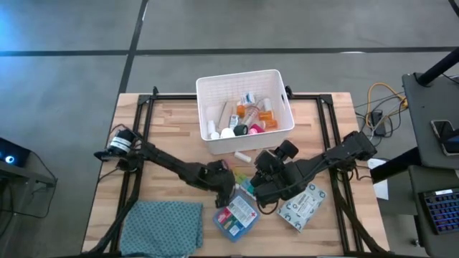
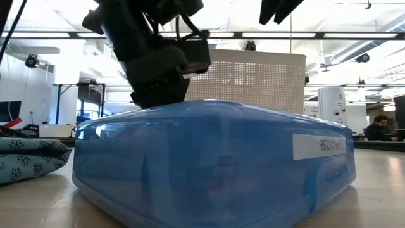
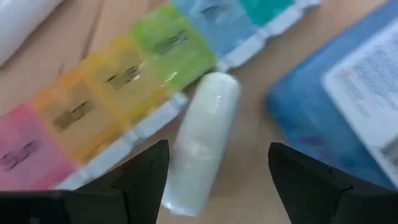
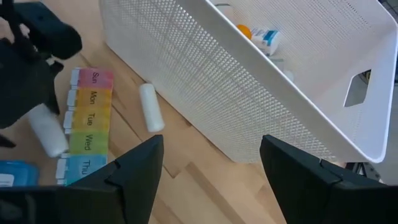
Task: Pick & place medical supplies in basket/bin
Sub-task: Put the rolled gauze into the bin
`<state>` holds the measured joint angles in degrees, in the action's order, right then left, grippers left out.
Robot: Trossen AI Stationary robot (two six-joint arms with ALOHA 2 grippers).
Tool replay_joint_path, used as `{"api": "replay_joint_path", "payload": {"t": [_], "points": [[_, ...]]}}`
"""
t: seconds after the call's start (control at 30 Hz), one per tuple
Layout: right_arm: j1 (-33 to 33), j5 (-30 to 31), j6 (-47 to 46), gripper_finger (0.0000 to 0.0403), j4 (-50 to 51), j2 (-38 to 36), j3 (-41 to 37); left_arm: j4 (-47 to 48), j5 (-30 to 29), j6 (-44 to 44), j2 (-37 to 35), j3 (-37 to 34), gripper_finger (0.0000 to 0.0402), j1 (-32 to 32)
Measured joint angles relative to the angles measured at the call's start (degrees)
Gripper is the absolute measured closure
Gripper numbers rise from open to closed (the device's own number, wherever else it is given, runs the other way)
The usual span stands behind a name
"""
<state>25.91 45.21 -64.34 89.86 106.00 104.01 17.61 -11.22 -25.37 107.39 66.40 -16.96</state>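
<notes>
My left gripper [image 1: 226, 185] [image 3: 219, 149] is open and low over the table. Its fingers stand on either side of a small white wrapped roll [image 3: 202, 143] without touching it. The roll lies flat beside the multicoloured pill organiser strip [image 3: 124, 74] [image 4: 90, 118], with the blue first-aid box [image 1: 235, 213] [image 3: 336, 99] on its other side. My right gripper [image 1: 259, 175] [image 4: 211, 140] is open and empty, above the table before the near wall of the white bin [image 1: 247, 136] [image 4: 249, 81]. Several bottles and tubes lie in the bin. A second white roll [image 4: 149, 107] [image 1: 242, 155] lies by the bin's wall.
The grey-green wipes pack [image 1: 301, 204] lies toward the right near edge, under my right arm. The teal patterned cloth [image 1: 166, 226] [image 2: 28, 158] lies folded at the near left corner. In the low view the blue box [image 2: 215, 164] blocks most of what lies behind it.
</notes>
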Motion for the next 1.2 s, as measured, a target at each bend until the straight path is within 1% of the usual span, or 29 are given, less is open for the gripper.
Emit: {"api": "replay_joint_path", "payload": {"t": [0.07,0.2,0.3,0.4,0.5,0.63,0.7,0.87,1.0,1.03,1.07,1.13,1.2], "points": [[0.0,0.0,0.0,0.0145,0.0,0.0,-0.1,-1.3,-0.4,2.5,0.0,-0.4,0.0148,-0.2],[0.0,0.1,0.3,0.0147,0.1,0.0,-0.3,-1.7,-1.1,3.3,0.3,-1.3,0.0150,0.0],[0.0,0.8,0.4,0.0152,0.2,0.0,-0.6,-2.2,-1.3,3.3,0.3,-2.3,0.0169,0.1],[0.0,1.5,0.5,0.0155,0.2,0.0,-0.9,-2.1,-1.2,3.3,0.3,-3.6,0.0210,0.1],[0.0,1.7,0.5,0.0156,0.2,0.0,-1.1,-2.5,-1.2,3.0,0.3,-4.4,0.0265,0.1],[0.0,2.6,0.4,0.0156,0.2,-0.2,-1.1,-1.2,-0.4,1.0,-0.5,-3.8,0.0342,0.1],[0.0,2.9,0.5,0.0156,0.2,-0.6,-1.1,-1.1,0.0,0.8,-1.5,-2.7,0.0373,-0.3],[0.0,5.5,2.8,0.0156,0.0,-3.4,-1.1,2.0,0.8,1.1,-7.7,1.5,0.0377,-0.5],[-0.5,8.0,5.2,0.0156,-0.1,-7.3,-0.8,2.2,1.6,2.0,-15.2,4.9,0.0361,-0.6],[-0.7,9.0,6.0,0.0156,-0.2,-8.6,-0.6,1.9,0.8,2.3,-17.3,6.1,0.0359,-0.7],[-0.7,10.1,6.6,0.0156,-0.4,-10.0,-0.5,1.6,-1.3,3.0,-19.2,7.4,0.0359,-0.6],[-0.7,12.7,7.3,0.0156,-0.9,-12.6,-0.2,1.5,-9.1,5.5,-22.5,9.4,0.0360,0.0],[-0.7,14.8,6.5,0.0156,-1.3,-15.2,-0.2,1.7,-17.3,9.8,-24.2,11.5,0.0360,2.2]]}}
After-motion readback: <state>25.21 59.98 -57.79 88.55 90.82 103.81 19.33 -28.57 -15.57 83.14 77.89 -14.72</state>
